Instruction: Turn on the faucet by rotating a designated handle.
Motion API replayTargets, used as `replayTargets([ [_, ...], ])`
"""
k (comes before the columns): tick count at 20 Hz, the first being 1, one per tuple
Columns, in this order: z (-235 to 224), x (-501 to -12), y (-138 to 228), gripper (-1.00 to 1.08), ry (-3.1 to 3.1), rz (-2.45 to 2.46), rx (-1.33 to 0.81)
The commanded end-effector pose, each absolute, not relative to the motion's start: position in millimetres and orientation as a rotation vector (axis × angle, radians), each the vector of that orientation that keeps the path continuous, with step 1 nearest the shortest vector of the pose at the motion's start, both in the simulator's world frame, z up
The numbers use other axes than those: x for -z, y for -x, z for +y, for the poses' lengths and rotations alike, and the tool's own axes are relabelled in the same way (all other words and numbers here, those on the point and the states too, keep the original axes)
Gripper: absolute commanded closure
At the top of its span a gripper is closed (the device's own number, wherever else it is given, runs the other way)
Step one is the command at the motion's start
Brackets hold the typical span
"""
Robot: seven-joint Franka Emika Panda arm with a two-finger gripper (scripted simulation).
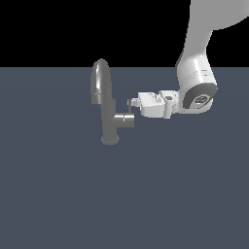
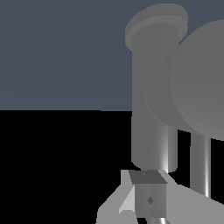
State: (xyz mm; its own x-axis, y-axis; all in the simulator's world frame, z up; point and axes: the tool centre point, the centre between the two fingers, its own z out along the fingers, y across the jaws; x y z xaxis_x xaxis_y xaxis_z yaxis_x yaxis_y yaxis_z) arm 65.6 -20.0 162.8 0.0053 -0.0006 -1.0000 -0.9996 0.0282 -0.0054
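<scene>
- Exterior view shows the faucet (image 1: 110,116) standing upright on the flat grey-blue desk (image 1: 58,194), a little toward the exterior view's left of centre, its round base flange resting on the surface.
- Its glossy arched spout (image 1: 100,80) rises above the vertical body and curves over at the top.
- A stubby horizontal side cylinder (image 1: 124,119) juts from the body toward the exterior view's right.
- The handle (image 1: 130,107), a thin short grey pin, stands up from the far end of that cylinder.
- The tool (image 1: 132,103) reaches in level from the exterior view's right, and its tip sits right at the handle, at the pin's upper end; it looks to be touching or just beside it.
- How far the tool's jaws stand apart cannot be told from either view; whether they pinch the pin is likewise unclear.
- Wrist view sees the faucet (image 2: 153,87) very close, with the handle (image 2: 200,164) as a thin shiny rod beside the body, and one pale finger (image 2: 148,197) of the tool in the foreground, near the body.
- Behind the tool, the white arm (image 1: 197,82) bends up and out of the exterior view.
</scene>
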Motion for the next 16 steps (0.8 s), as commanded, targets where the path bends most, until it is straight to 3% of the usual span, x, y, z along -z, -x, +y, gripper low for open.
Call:
replayTargets([
  [1, -19.8, -164.1, -59.5, 1.08, 1.191, 1.219, -1.184],
  [16, -18.4, -171.5, -20.7, 1.08, 1.191, 1.219, -1.184],
])
